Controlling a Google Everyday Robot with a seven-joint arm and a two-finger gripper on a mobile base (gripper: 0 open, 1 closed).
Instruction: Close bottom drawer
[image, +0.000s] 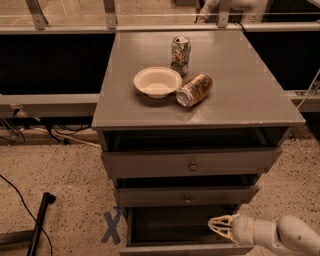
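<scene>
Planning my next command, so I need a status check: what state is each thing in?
Bottom drawer: open, pulled far out.
Middle drawer: slightly out.
Top drawer: slightly out.
Green can: upright.
Tan can: on its side.
Bowl: upright, empty.
Tool: above bottom drawer's right side.
</scene>
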